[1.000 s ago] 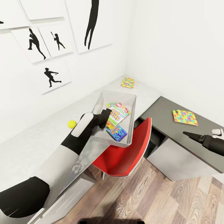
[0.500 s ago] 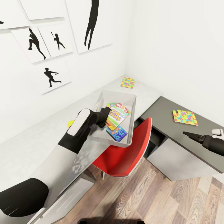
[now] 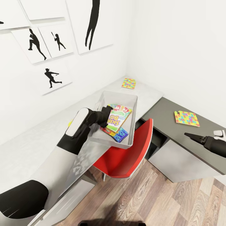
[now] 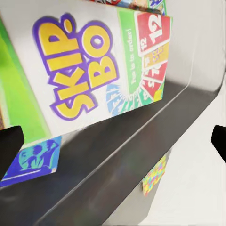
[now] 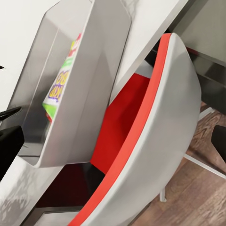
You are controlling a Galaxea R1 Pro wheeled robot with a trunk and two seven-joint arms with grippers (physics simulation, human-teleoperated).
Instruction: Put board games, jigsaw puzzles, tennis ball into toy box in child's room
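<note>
Left tool (image 3: 108,110) hangs over the toy box (image 3: 133,103) on the table (image 3: 47,135), jaws apart, the Skip-Bo game (image 3: 117,116) lying inside on a blue game (image 3: 121,134). Lift straight up, clear of the wall. Two jigsaw puzzles (image 3: 129,83) (image 3: 186,118) remain out. Right tool (image 3: 190,135) idles over the dark cabinet; can't tell its jaws.

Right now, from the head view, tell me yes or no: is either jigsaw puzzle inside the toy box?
No: one jigsaw puzzle lies on the table beyond the toy box, the other on the dark side cabinet.
</note>
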